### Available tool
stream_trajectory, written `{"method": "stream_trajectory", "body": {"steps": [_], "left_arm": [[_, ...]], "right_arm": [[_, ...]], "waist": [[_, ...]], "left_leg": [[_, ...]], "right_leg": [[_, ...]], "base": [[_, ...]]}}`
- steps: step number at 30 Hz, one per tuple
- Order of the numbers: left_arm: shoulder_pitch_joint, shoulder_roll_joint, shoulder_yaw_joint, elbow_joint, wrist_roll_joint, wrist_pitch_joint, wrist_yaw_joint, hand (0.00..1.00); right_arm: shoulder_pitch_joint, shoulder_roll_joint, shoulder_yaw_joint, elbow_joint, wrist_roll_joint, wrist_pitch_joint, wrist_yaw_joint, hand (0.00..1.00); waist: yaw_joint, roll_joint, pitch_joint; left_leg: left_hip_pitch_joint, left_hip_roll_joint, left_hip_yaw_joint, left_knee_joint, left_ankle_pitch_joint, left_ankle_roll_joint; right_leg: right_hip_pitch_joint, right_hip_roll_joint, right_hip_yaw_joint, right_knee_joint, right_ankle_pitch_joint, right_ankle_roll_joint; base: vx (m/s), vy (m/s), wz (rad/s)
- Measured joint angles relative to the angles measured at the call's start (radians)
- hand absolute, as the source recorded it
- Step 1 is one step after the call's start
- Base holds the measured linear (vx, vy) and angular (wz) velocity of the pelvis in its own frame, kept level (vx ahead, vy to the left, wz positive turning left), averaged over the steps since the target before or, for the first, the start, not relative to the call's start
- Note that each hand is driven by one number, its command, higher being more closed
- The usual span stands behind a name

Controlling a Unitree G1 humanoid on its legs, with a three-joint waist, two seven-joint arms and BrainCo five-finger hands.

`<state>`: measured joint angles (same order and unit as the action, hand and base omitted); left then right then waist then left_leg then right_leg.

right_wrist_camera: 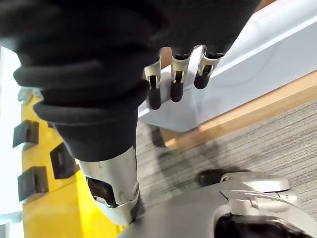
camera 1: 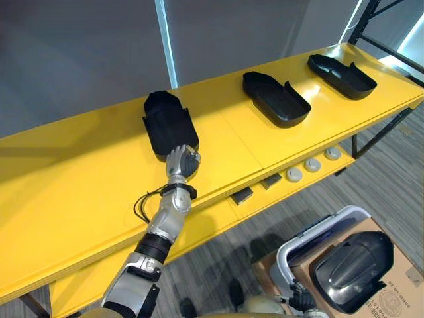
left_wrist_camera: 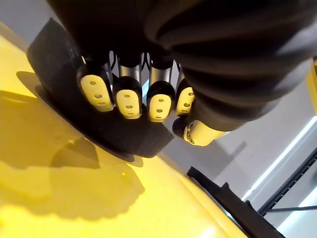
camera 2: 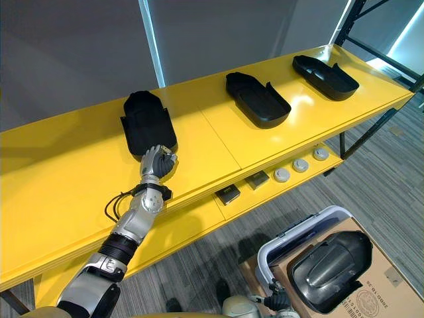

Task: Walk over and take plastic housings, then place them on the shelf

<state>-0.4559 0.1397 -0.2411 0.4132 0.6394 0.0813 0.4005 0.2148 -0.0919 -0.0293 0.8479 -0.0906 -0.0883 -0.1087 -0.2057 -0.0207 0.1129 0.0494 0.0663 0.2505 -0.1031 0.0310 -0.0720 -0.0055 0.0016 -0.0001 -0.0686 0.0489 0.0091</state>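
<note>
- On the yellow shelf, three black plastic housings lie in a row: the left housing, the middle housing and the right housing, well apart from each other.
- At the near end of the left housing is the left hand. Its fingers are curled, with the pads bare toward the wrist. I see nothing inside the curl, so I judge the hand closed and only resting against the housing.
- Near right, on the floor, a fourth housing lies on a cardboard box, over a grey-white bin. The right hand hangs loose and open, close to the bin's rim, and holds nothing.
- Risk one: if the curled fingers catch the rim when the left arm pulls back, the left housing may be dragged toward the near edge, or turned askew.
- Risk two: a push from the closed hand may slide the housing, because the shelf looks smooth.
- Risk three: when the right hand reaches for the housing on the box, it could strike the bin's rim, which is very close to its fingers.
</note>
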Motion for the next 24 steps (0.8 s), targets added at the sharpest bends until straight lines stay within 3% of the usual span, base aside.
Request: {"method": "stream_trajectory", "body": {"steps": [3, 8, 11, 14, 17, 19, 22, 23, 24], "left_arm": [[0.026, -0.001, -0.051, -0.145, -0.002, -0.013, 0.008, 1.0], [0.098, -0.023, -0.105, -0.451, -0.039, -0.087, 0.02, 1.0], [0.172, -0.016, -0.072, -0.658, -0.06, -0.133, 0.043, 1.0], [0.239, -0.018, -0.009, -0.759, -0.089, -0.17, 0.064, 1.0], [0.341, -0.016, 0.22, -0.856, -0.178, -0.224, 0.109, 1.0], [0.408, -0.017, 0.439, -0.858, -0.263, -0.225, 0.166, 1.0], [0.489, -0.017, 0.642, -0.835, -0.328, -0.226, 0.217, 1.0], [0.553, -0.02, 0.75, -0.788, -0.404, -0.225, 0.252, 1.0], [0.571, -0.021, 0.779, -0.766, -0.423, -0.223, 0.261, 1.0]], "right_arm": [[-0.004, -0.005, 0.011, 0.001, 0.001, 0.002, -0.002, 0.0], [-0.007, -0.015, 0.019, 0.005, 0.002, 0.01, -0.002, 0.0], [-0.003, -0.029, 0.021, 0.014, 0.003, 0.009, -0.002, 0.0], [-0.002, -0.035, 0.023, 0.035, 0.004, 0.009, -0.002, 0.0], [-0.011, -0.045, 0.021, 0.072, 0.007, 0.009, -0.003, 0.0], [-0.01, -0.051, 0.014, 0.089, 0.008, 0.011, -0.001, 0.0], [-0.01, -0.049, 0.004, 0.11, 0.008, 0.013, 0.0, 0.0], [-0.009, -0.045, -0.007, 0.111, 0.006, 0.02, 0.001, 0.0], [-0.009, -0.043, -0.01, 0.111, 0.006, 0.02, 0.001, 0.0]], "waist": [[0.002, 0.002, 0.0], [0.016, 0.009, -0.001], [0.036, 0.02, -0.002], [0.051, 0.027, -0.004], [0.073, 0.043, -0.013], [0.108, 0.047, -0.021], [0.137, 0.037, -0.028], [0.163, 0.029, -0.038], [0.171, 0.025, -0.041]], "left_leg": [[0.0, -0.002, -0.007, 0.0, 0.0, 0.0], [0.004, -0.006, -0.048, 0.0, 0.002, 0.002], [0.009, -0.005, -0.064, 0.0, 0.004, 0.001], [0.027, -0.005, -0.077, 0.0, 0.004, 0.001], [0.034, -0.007, -0.12, 0.0, 0.005, 0.0], [0.032, -0.008, -0.149, 0.0, 0.006, -0.003], [0.021, -0.007, -0.173, 0.0, 0.006, -0.003], [0.014, -0.007, -0.181, 0.0, 0.006, -0.002], [0.012, -0.007, -0.186, 0.0, 0.006, -0.002]], "right_leg": [[0.003, -0.002, -0.007, 0.001, 0.0, 0.0], [0.018, -0.007, -0.027, 0.001, -0.002, 0.001], [0.027, -0.007, -0.038, 0.006, -0.005, -0.001], [0.047, -0.007, -0.054, 0.012, -0.012, -0.003], [0.072, -0.01, -0.092, 0.015, -0.025, -0.003], [0.083, -0.01, -0.121, 0.015, -0.035, -0.002], [0.092, -0.01, -0.143, 0.014, -0.043, -0.002], [0.091, -0.009, -0.152, 0.012, -0.047, 0.0], [0.091, -0.009, -0.157, 0.012, -0.048, -0.001]], "base": [[0.0, 0.0, 0.07], [0.0, 0.002, 0.14], [-0.02, -0.006, 0.11], [-0.02, -0.012, 0.2], [-0.05, -0.015, 0.43], [-0.05, -0.023, 0.35], [-0.03, -0.024, 0.33], [-0.01, -0.021, 0.18], [0.01, -0.022, 0.21]]}}
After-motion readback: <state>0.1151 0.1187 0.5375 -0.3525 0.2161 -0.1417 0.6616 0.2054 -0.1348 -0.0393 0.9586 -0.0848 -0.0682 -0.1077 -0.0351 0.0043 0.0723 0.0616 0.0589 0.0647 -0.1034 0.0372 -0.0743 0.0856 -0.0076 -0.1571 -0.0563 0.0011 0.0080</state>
